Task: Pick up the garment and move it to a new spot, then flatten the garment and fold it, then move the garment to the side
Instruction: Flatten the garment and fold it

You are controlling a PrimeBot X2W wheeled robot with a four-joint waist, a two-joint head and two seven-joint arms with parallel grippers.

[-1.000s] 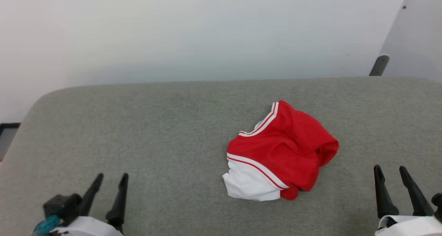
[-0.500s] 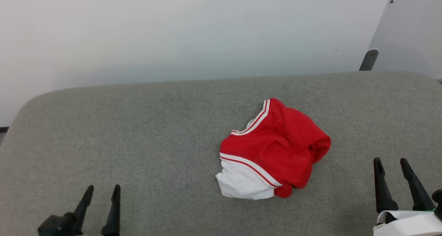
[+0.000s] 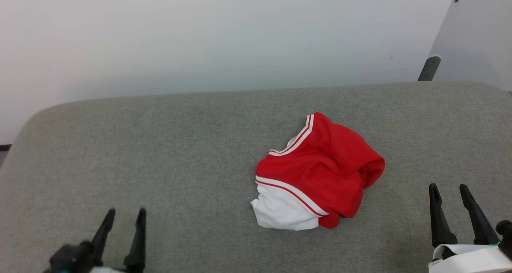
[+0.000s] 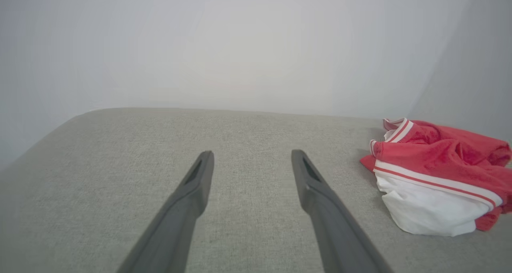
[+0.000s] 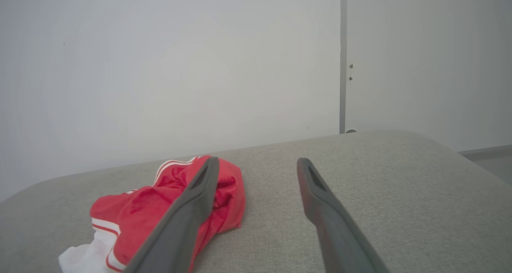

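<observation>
So the left gripper (image 3: pixel 126 213) is being held with its fingers spread wide and nothing between them, low at the near left of the grey padded surface (image 3: pixel 160 145). Same deal on the other side: the right gripper (image 3: pixel 448 187) is being held wide apart and empty at the near right. The garment (image 3: pixel 320 173) is being seen crumpled in a heap between them, right of centre and nearer the right gripper, and it's being touched by neither. Its white part with striped trim is being shown toward the front.
</observation>
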